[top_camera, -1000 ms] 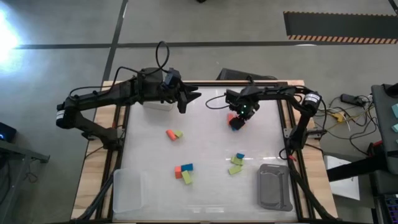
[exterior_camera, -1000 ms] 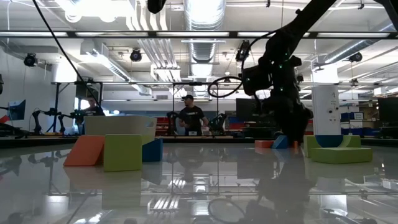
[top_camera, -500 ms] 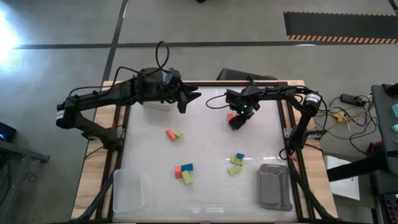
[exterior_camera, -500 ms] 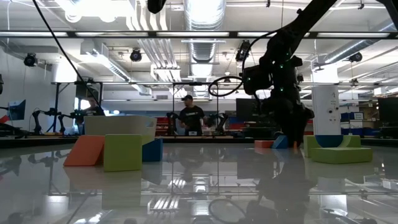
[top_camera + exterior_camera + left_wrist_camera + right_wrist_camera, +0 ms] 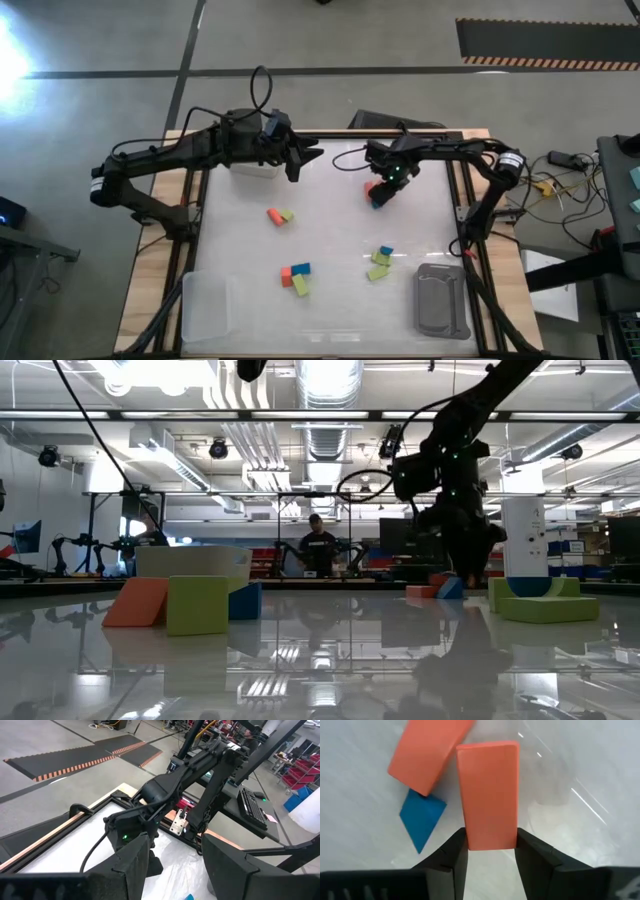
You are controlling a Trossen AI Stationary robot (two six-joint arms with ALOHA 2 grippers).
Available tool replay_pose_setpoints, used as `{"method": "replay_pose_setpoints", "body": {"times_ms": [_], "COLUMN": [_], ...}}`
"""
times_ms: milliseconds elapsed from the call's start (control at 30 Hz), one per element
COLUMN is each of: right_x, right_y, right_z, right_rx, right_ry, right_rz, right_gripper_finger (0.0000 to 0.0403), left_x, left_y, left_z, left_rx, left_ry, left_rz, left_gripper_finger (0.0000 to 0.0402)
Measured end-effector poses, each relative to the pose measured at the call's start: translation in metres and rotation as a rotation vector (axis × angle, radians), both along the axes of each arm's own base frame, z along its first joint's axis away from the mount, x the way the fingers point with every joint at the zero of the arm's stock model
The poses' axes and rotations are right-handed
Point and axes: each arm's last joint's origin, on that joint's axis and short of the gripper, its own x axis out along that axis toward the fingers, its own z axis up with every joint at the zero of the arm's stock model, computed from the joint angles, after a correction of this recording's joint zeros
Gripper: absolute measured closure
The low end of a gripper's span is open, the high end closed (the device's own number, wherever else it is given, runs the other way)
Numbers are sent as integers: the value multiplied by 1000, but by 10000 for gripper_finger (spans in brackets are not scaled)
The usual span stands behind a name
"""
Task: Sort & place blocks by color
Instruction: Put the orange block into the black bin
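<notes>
We see a robotics lab inside a large industrial hall, with exposed ceiling ducts (image 5: 325,390) and hanging lights above a polished concrete floor (image 5: 100,60) marked with hazard-striped mats (image 5: 545,40). Beyond the table (image 5: 330,240), other robot arms (image 5: 75,545), red storage bins (image 5: 295,772) and a person (image 5: 320,550) at a workstation show the same.

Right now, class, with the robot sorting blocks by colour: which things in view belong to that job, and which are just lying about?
Part of the job:
- orange block held in the right gripper jaws
- second orange block and blue block beside it
- other scattered blocks
- clear tray
- grey tray

Just lying about:
- left gripper, waiting
- cables off the table
</notes>
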Motion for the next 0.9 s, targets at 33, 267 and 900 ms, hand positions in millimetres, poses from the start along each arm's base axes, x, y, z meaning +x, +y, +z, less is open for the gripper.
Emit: {"method": "replay_pose_setpoints", "body": {"times_ms": [33, 267, 900], "right_x": [0, 0, -12], "right_y": [0, 0, 132], "right_z": [4, 41, 169], "right_rx": [-3, -22, 132], "right_ry": [-6, -18, -228], "right_rz": [-1, -51, -438], "right_gripper_finger": [280, 279, 278], "left_x": [0, 0, -34], "left_y": [0, -2, -15], "left_z": [0, 0, 11], "left_rx": [0, -9, -5], "left_ry": [0, -1, 41], "left_rz": [0, -5, -117], "left_gripper_finger": [236, 236, 236]}}
